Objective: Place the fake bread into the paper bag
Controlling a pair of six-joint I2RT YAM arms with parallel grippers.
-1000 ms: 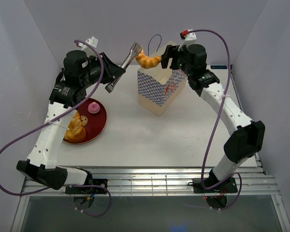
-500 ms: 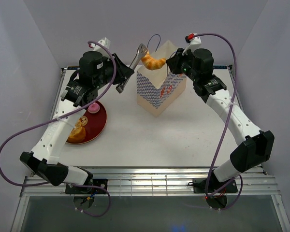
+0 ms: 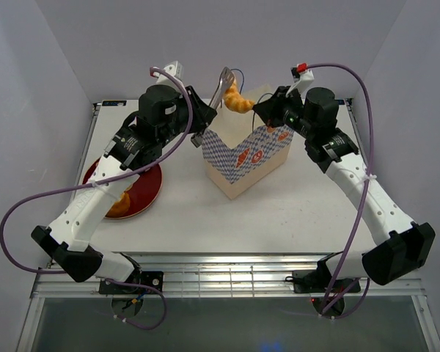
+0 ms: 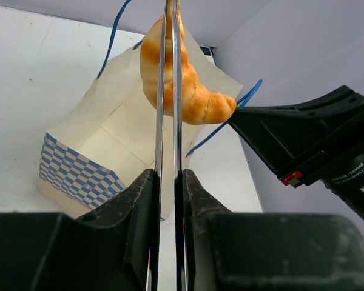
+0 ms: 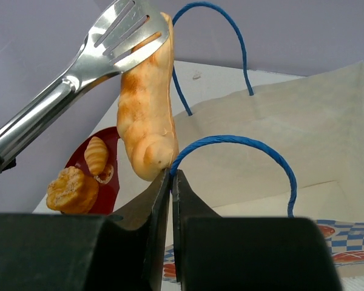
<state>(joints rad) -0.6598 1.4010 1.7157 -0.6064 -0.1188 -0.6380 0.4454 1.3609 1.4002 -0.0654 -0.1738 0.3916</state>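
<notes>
Fake bread (image 4: 200,100) over bag (image 4: 118,130), left wrist view

left gripper (image 4: 165,182): raised, jaws clamped | right gripper (image 5: 171,180): raised, jaws pinched together

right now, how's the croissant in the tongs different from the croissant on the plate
The croissant in the tongs is off the table, pinched by the tongs above the paper bag and its open mouth; the croissant on the plate lies on the red plate. The held one hangs with one end down; the plate one rests loose beside a bun piece. Both are glossy golden-orange.
</notes>
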